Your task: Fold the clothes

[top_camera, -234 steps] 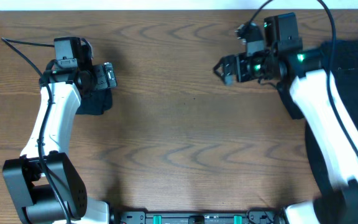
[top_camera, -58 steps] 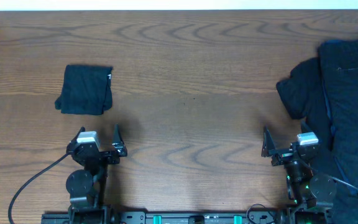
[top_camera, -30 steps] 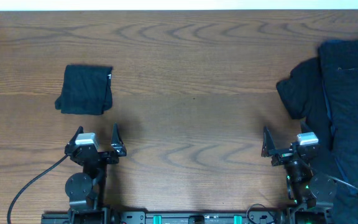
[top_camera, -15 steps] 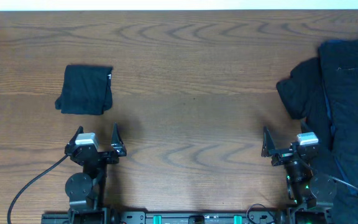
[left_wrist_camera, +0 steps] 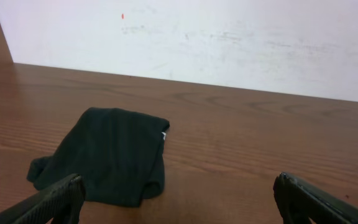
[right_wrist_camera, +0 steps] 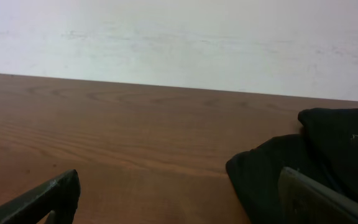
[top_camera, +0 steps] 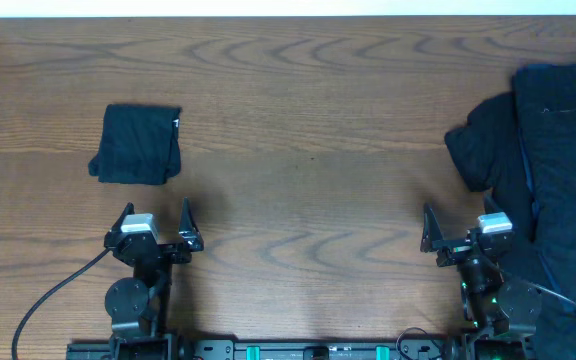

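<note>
A small folded dark navy garment [top_camera: 136,144] lies at the table's back left, its tiny white tag on the right edge; the left wrist view shows it [left_wrist_camera: 107,152] ahead and left. A heap of unfolded dark clothes [top_camera: 543,170] covers the right side, reaching the right wrist view [right_wrist_camera: 303,158]. My left gripper [top_camera: 154,217] rests at the front left, open and holding nothing, well short of the folded piece. At the front right my right gripper [top_camera: 455,222] is open too, its right finger beside the heap's edge.
The wooden table [top_camera: 308,170] runs to a white wall [left_wrist_camera: 229,43] at its far edge. A black cable [top_camera: 53,295] trails from the left gripper's wrist toward the front left corner.
Several seconds ago both arms reached over the back of the table, the left one at the folded garment. Both have drawn back to the front edge; over the last second nothing moved.
</note>
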